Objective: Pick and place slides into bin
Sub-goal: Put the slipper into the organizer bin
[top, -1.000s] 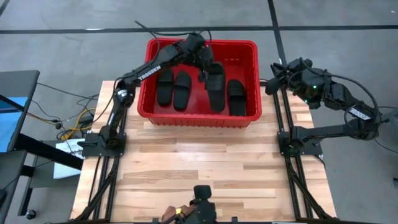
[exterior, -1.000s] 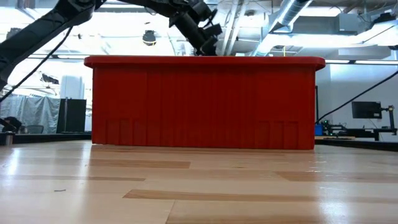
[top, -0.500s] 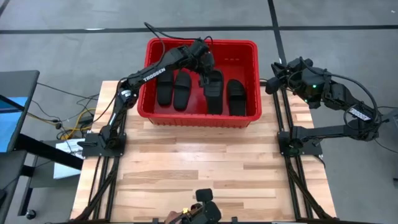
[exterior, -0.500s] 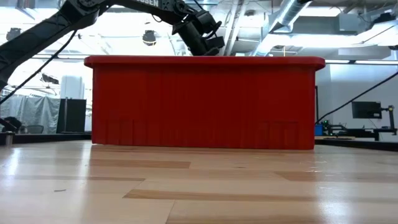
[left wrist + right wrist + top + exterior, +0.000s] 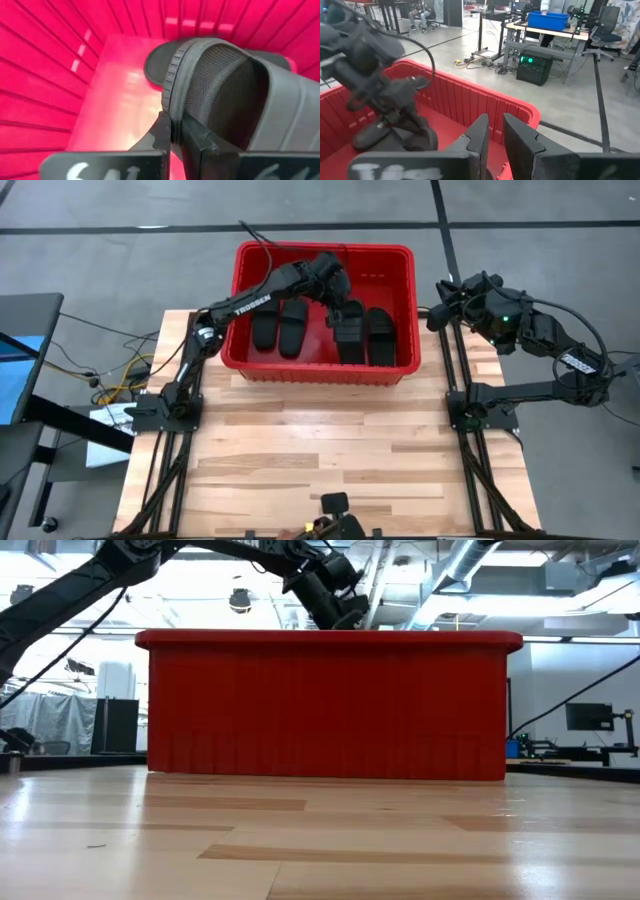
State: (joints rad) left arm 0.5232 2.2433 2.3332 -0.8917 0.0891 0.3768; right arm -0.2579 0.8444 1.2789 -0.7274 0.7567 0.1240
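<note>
The red bin (image 5: 325, 248) stands at the table's far middle, its near wall filling the low view (image 5: 330, 705). Inside lie two black slides side by side at the left (image 5: 265, 325) (image 5: 293, 328) and one at the right (image 5: 380, 335). Between them is another slide (image 5: 350, 338), and my left gripper (image 5: 338, 305) is shut on it, its fingers hidden behind the bin's wall in the low view (image 5: 345, 615). My right gripper (image 5: 440, 305) waits raised beyond the bin's right wall, its fingers (image 5: 492, 132) slightly apart with nothing between them. My left gripper pinches the rim of the slide's sole (image 5: 170, 107) at the slide's far end, one finger on the footbed side, the other on the underside. The fingers slant down from the far left. The slide runs from them toward the bin's near wall; whether its near end touches the floor is hidden.
The bin's ribbed walls (image 5: 50, 75) close round the held slide, with bare red floor (image 5: 120, 100) beside it and part of another slide (image 5: 155, 62) beyond. Bare wooden tabletop (image 5: 320, 450) spreads in front of the bin. The right wrist view shows the bin's rim (image 5: 485, 95).
My left gripper has sunk into the bin and gone toward the table's near edge and a little right, staying shut on the slide. The slide has come down with it and now lies lower between the others.
</note>
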